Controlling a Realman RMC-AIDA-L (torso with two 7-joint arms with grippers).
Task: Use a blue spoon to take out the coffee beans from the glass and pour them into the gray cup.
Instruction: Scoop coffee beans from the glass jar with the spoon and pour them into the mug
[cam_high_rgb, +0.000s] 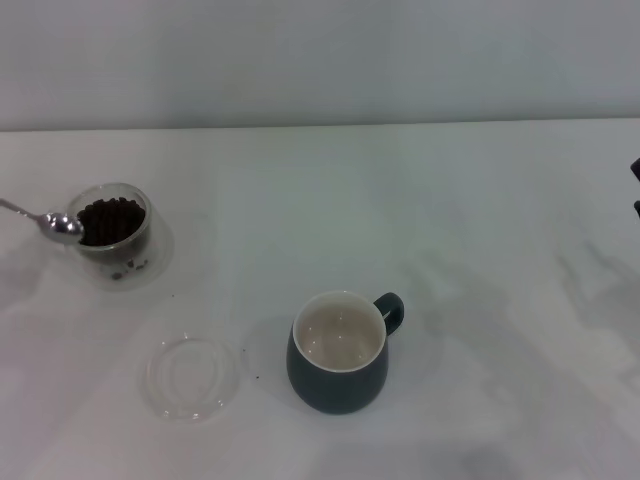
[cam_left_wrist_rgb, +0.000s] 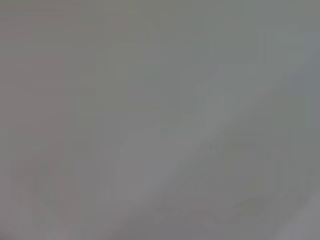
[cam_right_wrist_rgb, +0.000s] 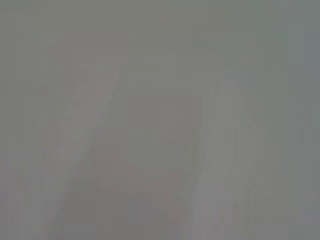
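The glass (cam_high_rgb: 116, 237) stands at the left of the white table, filled with dark coffee beans (cam_high_rgb: 108, 218). The blue spoon's shiny metal bowl (cam_high_rgb: 61, 226) hovers at the glass's left rim, level with the beans. Its thin neck runs up and off the left edge of the head view, and the handle is out of view. The gray cup (cam_high_rgb: 338, 378) stands near the front centre with its handle to the right, and its cream inside shows no beans. My left gripper is out of view. A dark sliver of my right gripper (cam_high_rgb: 637, 190) shows at the far right edge. Both wrist views show only blurred grey.
A flat clear glass saucer (cam_high_rgb: 192, 376) lies on the table front left of the gray cup. A few dark specks lie on the table (cam_high_rgb: 430, 200) near the saucer and the glass. A pale wall rises behind the table's far edge.
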